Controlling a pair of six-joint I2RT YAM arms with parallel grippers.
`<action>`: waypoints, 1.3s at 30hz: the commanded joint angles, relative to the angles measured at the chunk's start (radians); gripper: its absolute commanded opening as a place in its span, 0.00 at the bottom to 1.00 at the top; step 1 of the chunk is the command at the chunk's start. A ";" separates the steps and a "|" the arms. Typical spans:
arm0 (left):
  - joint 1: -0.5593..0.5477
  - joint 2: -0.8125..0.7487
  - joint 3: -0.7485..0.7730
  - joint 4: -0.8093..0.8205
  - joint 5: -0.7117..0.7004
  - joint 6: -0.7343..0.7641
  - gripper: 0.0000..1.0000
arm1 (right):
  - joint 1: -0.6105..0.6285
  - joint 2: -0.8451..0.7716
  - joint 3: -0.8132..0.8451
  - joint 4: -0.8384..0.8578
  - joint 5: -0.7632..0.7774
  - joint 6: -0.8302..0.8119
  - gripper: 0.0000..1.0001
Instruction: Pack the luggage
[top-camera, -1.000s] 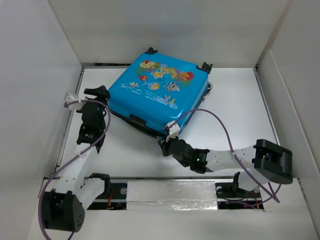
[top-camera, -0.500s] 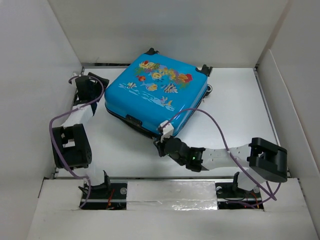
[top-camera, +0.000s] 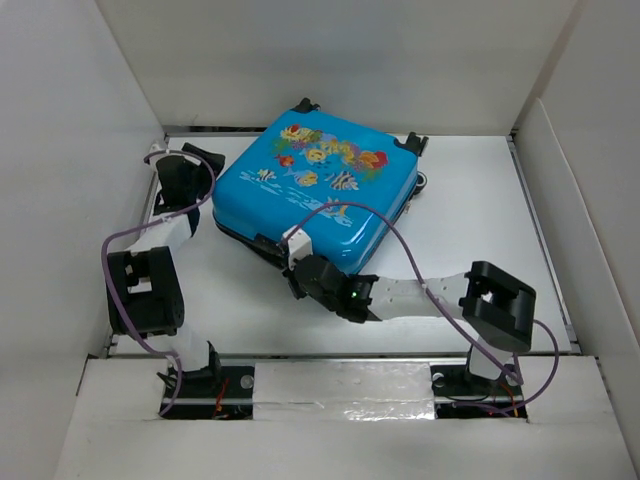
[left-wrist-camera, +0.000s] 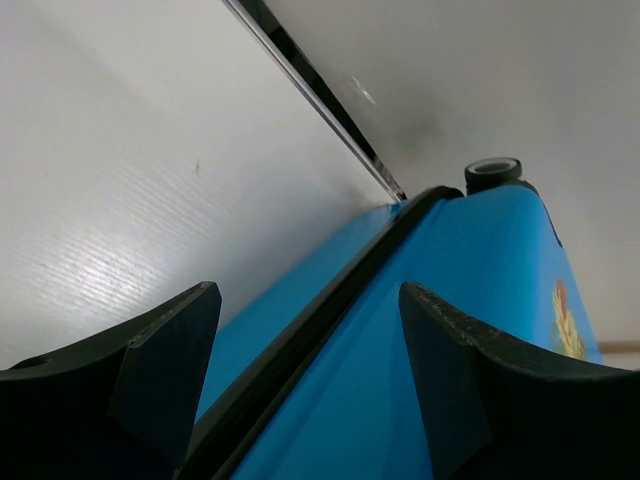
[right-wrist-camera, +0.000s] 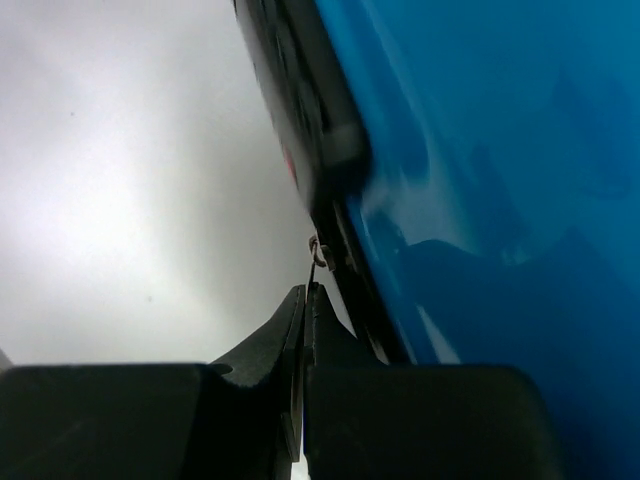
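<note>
The luggage (top-camera: 320, 195), a blue hard-shell suitcase with a fish print, lies flat on the table (top-camera: 470, 200) at the middle of the far edge. It is turned diagonally, with its black wheels (top-camera: 304, 103) toward the far edge. Its two shells are together, so the contents cannot be seen. The left gripper (top-camera: 200, 160) is near the far-left corner of the table, at the suitcase's left corner. In the left wrist view its jaws stand apart and hold nothing, and the dark zip seam (left-wrist-camera: 330, 320) runs between them. Whether they touch the shell cannot be told. The right gripper (top-camera: 297, 282) is at the suitcase's near side, just beside a black fitting (right-wrist-camera: 300, 100) on the rim. Its jaws are closed, pinching a thin metal zipper pull (right-wrist-camera: 312, 255).
</note>
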 joint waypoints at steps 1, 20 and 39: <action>-0.116 -0.056 -0.104 -0.025 0.217 0.015 0.70 | 0.006 0.025 0.178 0.119 -0.227 -0.027 0.00; -0.139 -0.115 -0.215 0.074 0.237 0.020 0.70 | 0.036 -0.146 0.134 -0.010 -0.457 -0.081 0.70; -0.109 -0.141 -0.283 0.189 -0.063 -0.082 0.67 | -1.086 -0.469 -0.303 -0.099 -0.510 0.113 0.00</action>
